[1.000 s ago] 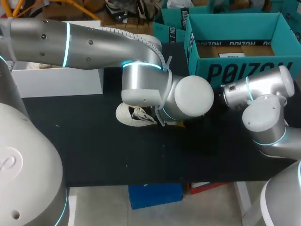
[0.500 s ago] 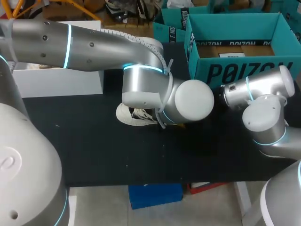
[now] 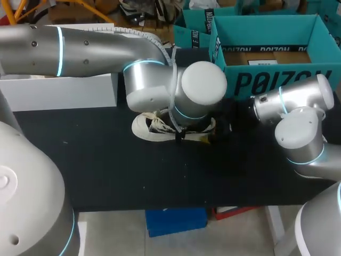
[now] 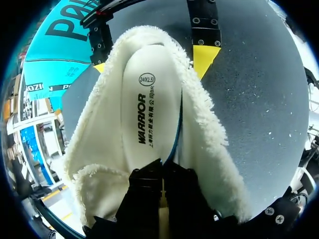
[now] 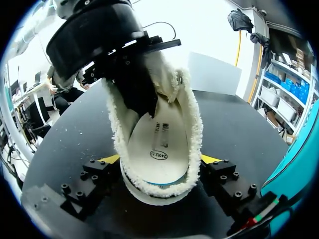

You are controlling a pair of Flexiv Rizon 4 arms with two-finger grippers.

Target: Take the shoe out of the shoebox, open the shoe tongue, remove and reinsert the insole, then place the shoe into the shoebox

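1. The left arm (image 3: 154,90) has swung back, uncovering more of the shoe (image 3: 146,128).
2. The left fingers (image 4: 144,191) pinch the insole (image 4: 149,99); the right fingers (image 5: 110,160) clamp the shoe's heel.
3. The shoe lies on the black surface (image 3: 106,160), near the teal shoebox (image 3: 266,80).

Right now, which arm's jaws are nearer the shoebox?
Right. Jaws of the right arm clamp the shoe at its heel, the end toward the shoebox; the left arm pinches the insole, farther off.

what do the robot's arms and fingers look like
The left arm and right arm are smooth silver tubes with rounded white joint caps and glowing cyan rings. A white ribbed cable runs along the left one. The right gripper has black bolted fingers with yellow tips; the left gripper shows black.
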